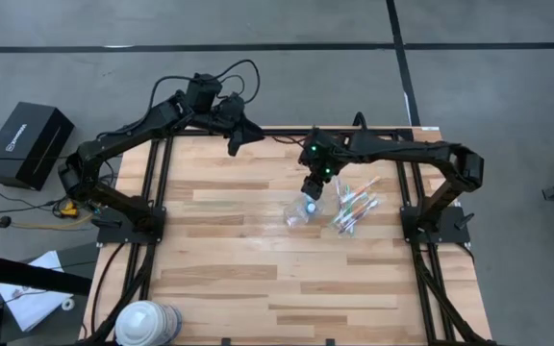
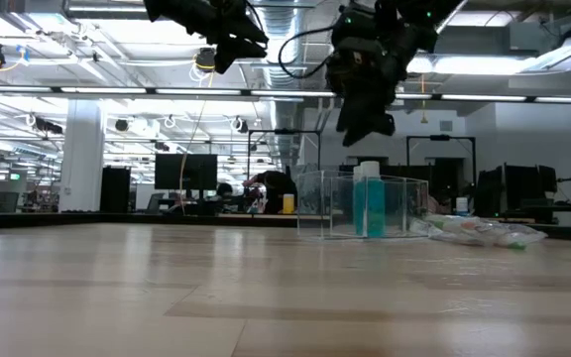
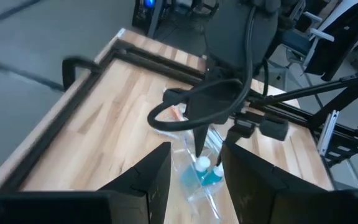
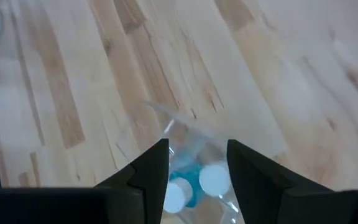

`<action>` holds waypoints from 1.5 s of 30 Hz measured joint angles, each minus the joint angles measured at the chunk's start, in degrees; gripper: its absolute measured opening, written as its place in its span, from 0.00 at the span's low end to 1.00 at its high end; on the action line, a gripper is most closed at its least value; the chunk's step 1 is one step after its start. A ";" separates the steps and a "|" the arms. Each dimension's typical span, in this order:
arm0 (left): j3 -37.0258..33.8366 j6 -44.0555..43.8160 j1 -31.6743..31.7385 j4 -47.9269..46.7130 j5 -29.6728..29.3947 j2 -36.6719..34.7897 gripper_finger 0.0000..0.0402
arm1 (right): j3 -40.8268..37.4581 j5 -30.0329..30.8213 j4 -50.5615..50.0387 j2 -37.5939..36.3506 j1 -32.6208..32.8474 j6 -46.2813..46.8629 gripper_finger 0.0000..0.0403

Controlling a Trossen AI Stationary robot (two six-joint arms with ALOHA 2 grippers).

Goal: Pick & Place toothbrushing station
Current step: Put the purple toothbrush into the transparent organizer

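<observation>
Your right gripper (image 1: 313, 199) hangs open above the clear cup (image 1: 308, 213) holding blue tubes (image 2: 368, 200); descending off-centre risks tipping it.

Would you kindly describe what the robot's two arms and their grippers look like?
Both arms are dark, nearly black, jointed links. Black cables loop over the left arm near its wrist and along the right arm. Small green lights glow near the right gripper. The left gripper has two broad, dark, wedge-shaped fingers.
</observation>
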 joint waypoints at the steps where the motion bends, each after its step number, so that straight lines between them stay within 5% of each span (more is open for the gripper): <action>1: 0.00 0.95 0.00 1.05 0.00 0.00 0.34 | 1.17 -0.03 -0.63 0.00 0.00 -0.18 0.38; 11: 0.45 -3.62 -0.65 27.11 -5.38 -3.27 0.34 | 16.63 1.79 6.96 -8.91 0.00 0.50 0.33; 19: 3.32 -13.16 -4.50 33.40 -8.67 -10.16 0.34 | 23.83 7.34 10.52 -20.67 1.73 3.16 0.29; 23: 3.28 -15.41 -9.42 34.87 -12.08 -14.83 0.34 | 23.98 9.84 8.48 -26.74 6.69 6.11 0.29; 27: 3.30 -14.45 -14.76 34.86 -18.25 -18.06 0.34 | 23.97 19.06 0.93 -30.39 14.97 7.70 0.29; 35: 3.28 -12.77 -21.58 34.04 -27.71 -19.07 0.34 | 23.89 23.99 -5.94 -28.98 25.87 9.02 0.29; 42: 3.21 -12.77 -28.03 33.77 -36.95 -15.28 0.34 | 23.87 24.00 -4.02 -23.97 27.85 5.25 0.29; 45: 3.21 -12.77 -30.79 33.80 -40.60 -13.63 0.34 | 23.89 27.26 -13.34 -22.61 26.76 12.58 0.29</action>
